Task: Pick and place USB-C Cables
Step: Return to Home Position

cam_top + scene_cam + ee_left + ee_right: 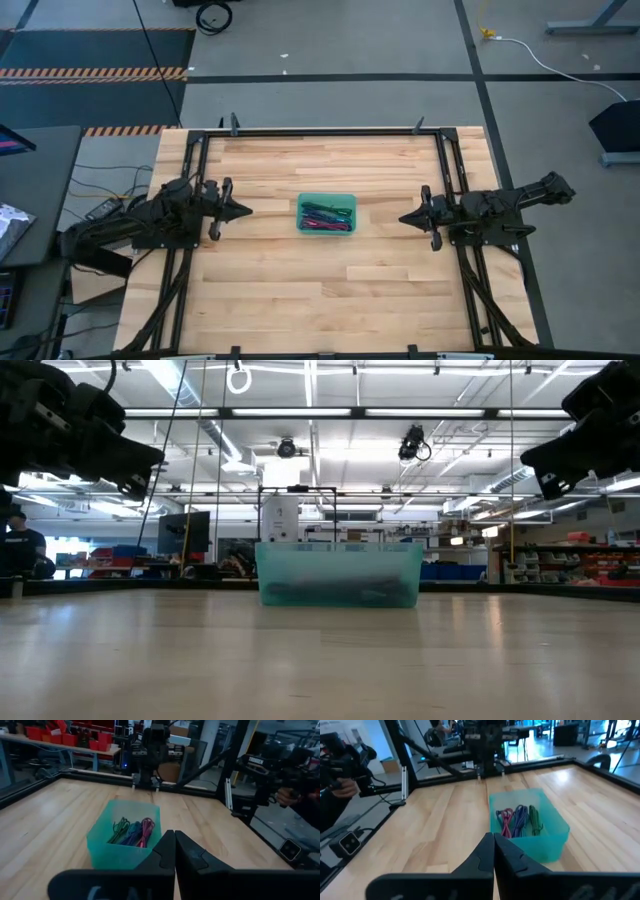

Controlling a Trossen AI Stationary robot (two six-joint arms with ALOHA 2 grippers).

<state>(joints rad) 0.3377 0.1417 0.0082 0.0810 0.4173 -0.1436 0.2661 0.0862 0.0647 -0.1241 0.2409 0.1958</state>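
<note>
A teal-green plastic tray (327,197) sits at the table's middle and holds the coiled USB-C cables (326,216): dark green, purple-blue and maroon-magenta bundles (132,832) lying side by side on its floor (519,821). My left gripper (247,211) hovers left of the tray, shut and pointing at it. My right gripper (403,218) hovers right of the tray, shut and pointing at it. Both are raised above the table in the low view, and neither touches anything.
Bare wooden table lies all around the tray (338,575). A black frame (325,131) borders the table's far edge and sides. A person's hand (285,796) holds a device beyond the table's edge.
</note>
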